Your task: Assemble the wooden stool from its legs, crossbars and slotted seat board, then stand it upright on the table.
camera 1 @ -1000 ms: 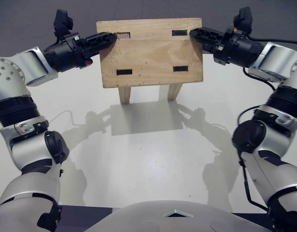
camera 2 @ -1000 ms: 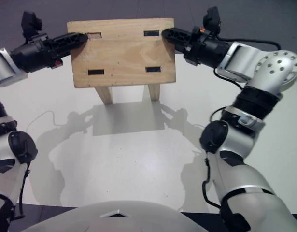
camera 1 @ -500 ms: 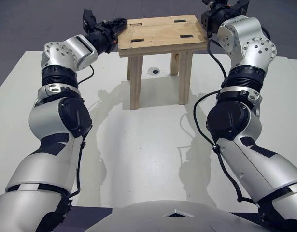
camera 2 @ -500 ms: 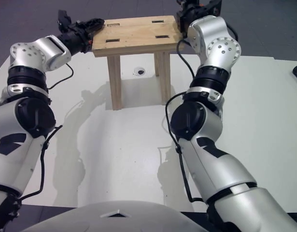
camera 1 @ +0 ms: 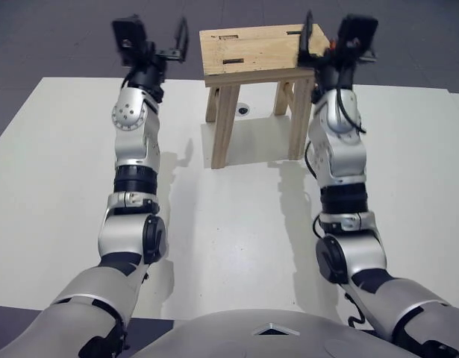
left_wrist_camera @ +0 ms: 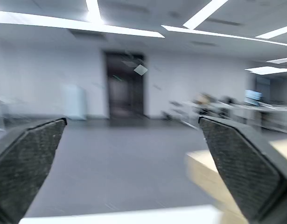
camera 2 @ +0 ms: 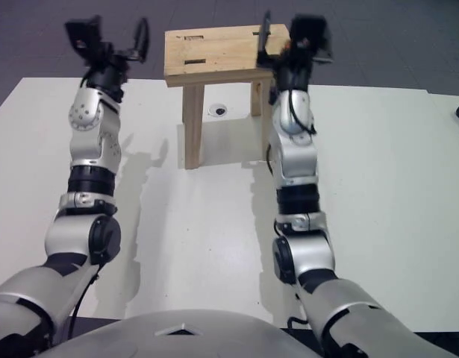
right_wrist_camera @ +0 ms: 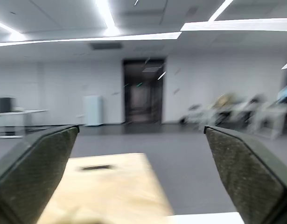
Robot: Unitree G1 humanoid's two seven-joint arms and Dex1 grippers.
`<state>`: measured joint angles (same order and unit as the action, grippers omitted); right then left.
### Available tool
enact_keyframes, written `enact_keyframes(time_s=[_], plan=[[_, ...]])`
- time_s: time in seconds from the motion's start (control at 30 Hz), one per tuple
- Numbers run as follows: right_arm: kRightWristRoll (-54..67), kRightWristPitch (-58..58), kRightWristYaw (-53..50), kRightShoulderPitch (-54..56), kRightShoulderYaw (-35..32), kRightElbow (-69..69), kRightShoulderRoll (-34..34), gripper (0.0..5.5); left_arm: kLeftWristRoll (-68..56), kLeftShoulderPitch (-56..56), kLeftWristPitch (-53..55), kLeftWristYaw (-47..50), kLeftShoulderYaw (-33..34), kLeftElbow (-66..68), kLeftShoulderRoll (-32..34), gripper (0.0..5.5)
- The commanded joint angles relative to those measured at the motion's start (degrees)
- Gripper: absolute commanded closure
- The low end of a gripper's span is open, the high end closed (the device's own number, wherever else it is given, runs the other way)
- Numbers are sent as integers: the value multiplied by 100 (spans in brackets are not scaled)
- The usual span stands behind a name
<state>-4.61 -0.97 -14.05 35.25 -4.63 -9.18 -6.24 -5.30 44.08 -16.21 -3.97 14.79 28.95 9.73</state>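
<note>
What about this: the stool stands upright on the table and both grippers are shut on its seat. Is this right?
No. The stool stands upright on the table, but the left gripper and right gripper are open, not shut on its seat; both wrist views show it.

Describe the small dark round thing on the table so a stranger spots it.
Start at the white table; a pale wooden stool with a slotted seat stands near its far edge. The small dark round fitting lies on the tabletop, seen between the stool's legs: the only dark circle there.
</note>
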Motion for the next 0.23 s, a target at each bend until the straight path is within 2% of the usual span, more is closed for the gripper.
enact_keyframes(time_s=[0.03,0.23], plan=[[-656,-588,-289,-401,-271,442,-624,13,-36,-612,104,1057,616,-838,1,10],[-517,-481,-547,-463,-846,139,-827,13,-1354,-1287,359,843,1314,-1020,-96,10]])
